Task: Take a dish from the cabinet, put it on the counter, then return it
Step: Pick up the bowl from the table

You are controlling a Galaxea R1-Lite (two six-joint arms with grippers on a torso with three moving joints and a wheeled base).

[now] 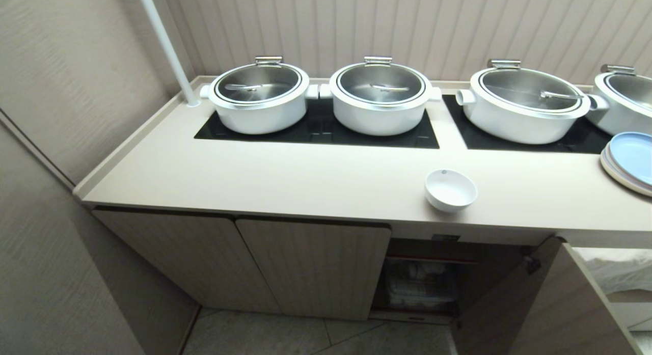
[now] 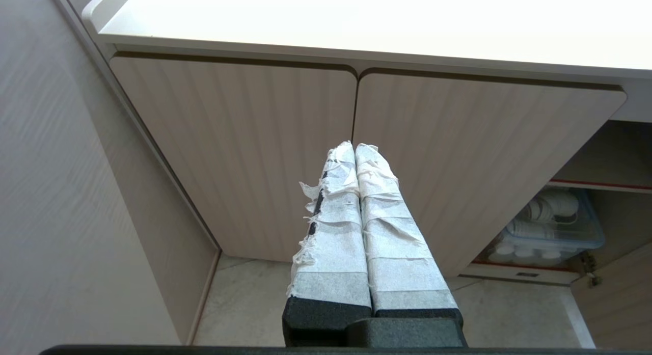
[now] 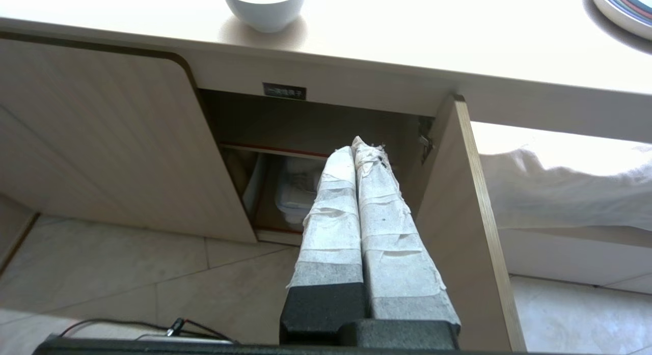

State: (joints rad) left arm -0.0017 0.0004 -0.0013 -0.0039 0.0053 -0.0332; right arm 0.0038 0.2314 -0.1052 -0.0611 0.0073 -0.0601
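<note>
The dish [image 1: 451,190], a small white bowl, stands upright on the counter [image 1: 305,176] near its front edge, above the open compartment of the cabinet [image 1: 316,266]; the right wrist view also catches the dish [image 3: 265,6]. The cabinet's right door [image 1: 565,304] hangs open, showing a clear tub of white dishes [image 1: 423,286] under a red-edged shelf. My right gripper [image 3: 355,145] is shut and empty, low in front of that opening. My left gripper [image 2: 353,147] is shut and empty, facing the two closed doors. Neither arm shows in the head view.
Several large white lidded pots [image 1: 379,98] sit on black cooktop panels [image 1: 316,131] at the back. A stack of pale blue plates [image 1: 629,161] lies at the counter's right end. A white pole [image 1: 168,49] rises at the back left corner. A wall [image 1: 46,141] bounds the left.
</note>
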